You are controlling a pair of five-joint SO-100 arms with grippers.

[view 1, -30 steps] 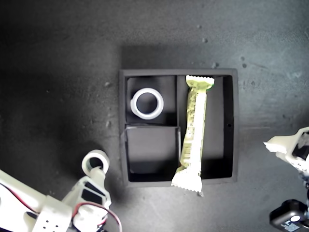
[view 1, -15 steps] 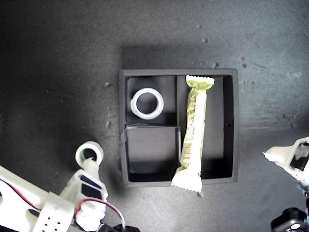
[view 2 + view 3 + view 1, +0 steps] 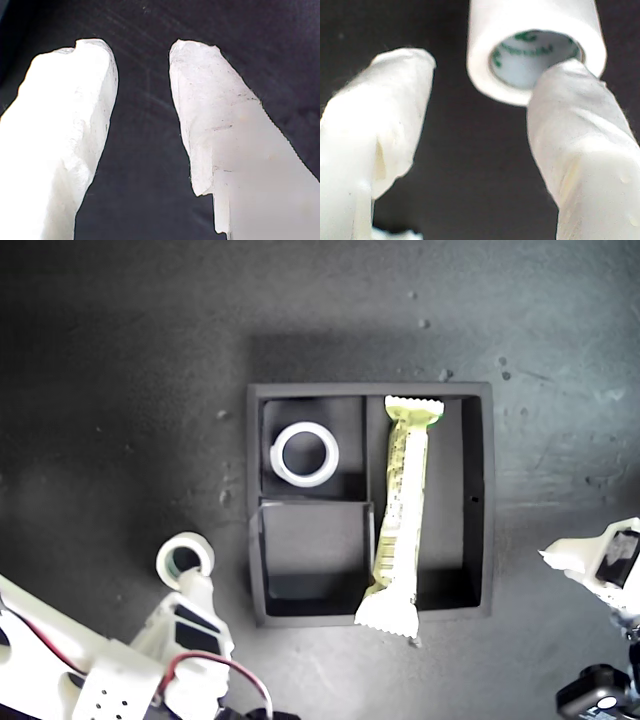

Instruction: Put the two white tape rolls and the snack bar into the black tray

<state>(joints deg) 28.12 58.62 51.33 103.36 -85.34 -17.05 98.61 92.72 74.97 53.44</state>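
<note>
dark counter (image 3: 120,360) carried the black tray (image 3: 478,502), holding one tape roll (image 3: 305,453) and the snack bar (image 3: 400,515). my second hand (image 3: 480,115) gaped beside the greenish-cored roll (image 3: 185,560) at seven o'clock; my first hand (image 3: 142,120) hung open, empty.

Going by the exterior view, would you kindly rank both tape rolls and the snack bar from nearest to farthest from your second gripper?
1. Greenish-edged tape roll, at my second gripper, outside the black tray.
2. Plain white tape roll, upper small compartment.
3. Snack bar, long compartment, the view's right.
</note>
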